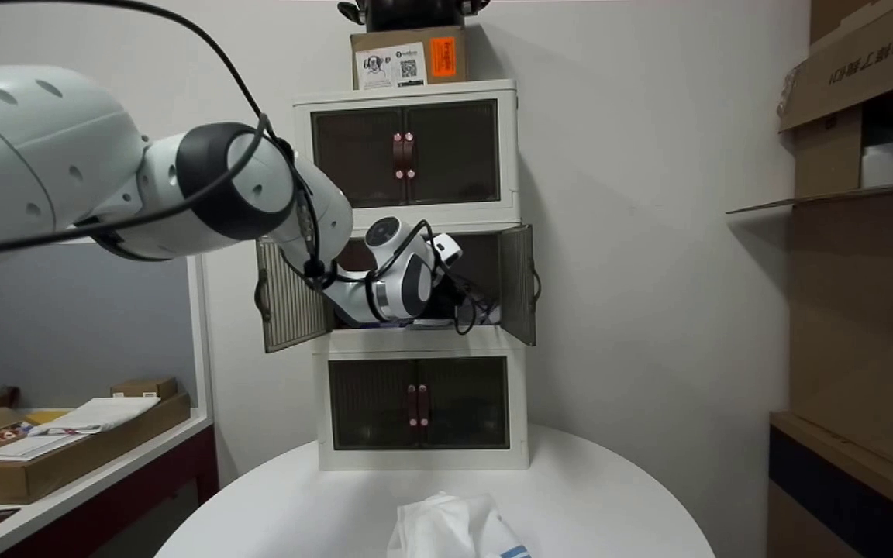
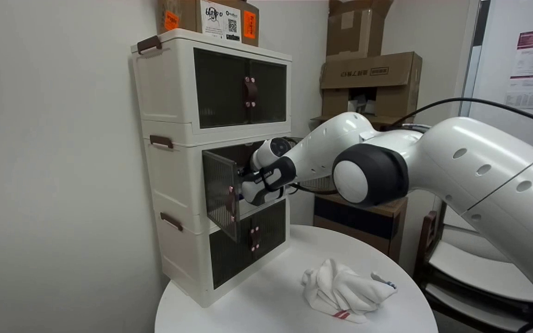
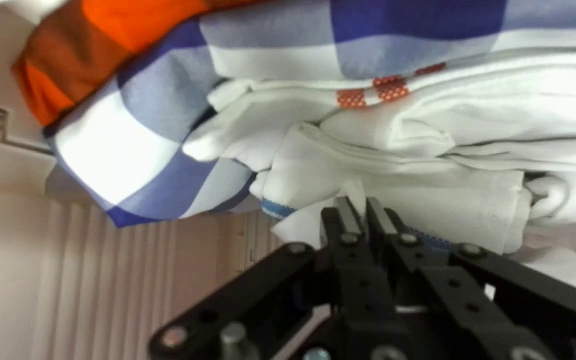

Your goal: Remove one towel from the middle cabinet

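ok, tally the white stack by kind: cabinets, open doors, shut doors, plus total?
Cabinets: 3 (top cabinet, middle cabinet, bottom cabinet)
Open doors: 2
Shut doors: 4
Total: 9

The middle cabinet [image 2: 174, 180] looks plastic, the towels [image 3: 438, 195] matt cloth.

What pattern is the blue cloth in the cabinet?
The cloth is blue and white checked, clearest in the wrist view.
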You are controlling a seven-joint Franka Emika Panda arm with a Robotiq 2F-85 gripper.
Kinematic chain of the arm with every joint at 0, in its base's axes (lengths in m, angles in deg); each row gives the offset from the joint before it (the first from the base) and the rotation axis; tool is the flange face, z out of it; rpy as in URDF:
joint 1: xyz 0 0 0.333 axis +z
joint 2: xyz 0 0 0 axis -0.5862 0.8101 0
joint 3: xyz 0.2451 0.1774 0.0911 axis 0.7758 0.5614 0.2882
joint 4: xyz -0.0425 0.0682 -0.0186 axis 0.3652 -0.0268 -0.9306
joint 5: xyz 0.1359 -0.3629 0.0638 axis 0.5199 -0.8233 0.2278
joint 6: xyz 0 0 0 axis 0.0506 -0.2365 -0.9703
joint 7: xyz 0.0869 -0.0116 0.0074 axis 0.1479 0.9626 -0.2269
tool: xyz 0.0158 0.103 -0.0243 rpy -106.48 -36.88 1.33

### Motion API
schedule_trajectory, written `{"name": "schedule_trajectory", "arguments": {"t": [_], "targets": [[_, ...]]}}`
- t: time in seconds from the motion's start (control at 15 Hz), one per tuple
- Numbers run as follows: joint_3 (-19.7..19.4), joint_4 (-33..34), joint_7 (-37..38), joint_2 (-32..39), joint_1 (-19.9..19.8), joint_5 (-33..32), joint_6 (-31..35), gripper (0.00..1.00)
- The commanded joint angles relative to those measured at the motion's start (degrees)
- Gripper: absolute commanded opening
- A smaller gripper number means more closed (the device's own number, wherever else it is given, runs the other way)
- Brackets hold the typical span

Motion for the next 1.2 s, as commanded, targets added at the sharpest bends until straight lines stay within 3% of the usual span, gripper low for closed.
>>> {"name": "schedule_trajectory", "arguments": {"t": [0.0,0.07,0.27,0.53,0.8,1.13], "targets": [[-0.3,-13.8,2.4,-10.1,2.5,1.5,-2.7,0.02],[2.7,-16.2,0.6,-12.3,1.3,2.1,-5.4,0.02],[4.1,-23.5,1.8,-19.0,0.8,3.3,-12.0,0.02],[-0.8,-33.2,7.1,-28.7,3.5,3.6,-13.2,0.02],[-12.4,-40.4,14.5,-37.8,9.6,-0.7,-6.4,0.02],[-35.2,-40.9,23.4,-43.7,24.5,-12.4,-0.5,0.02]]}}
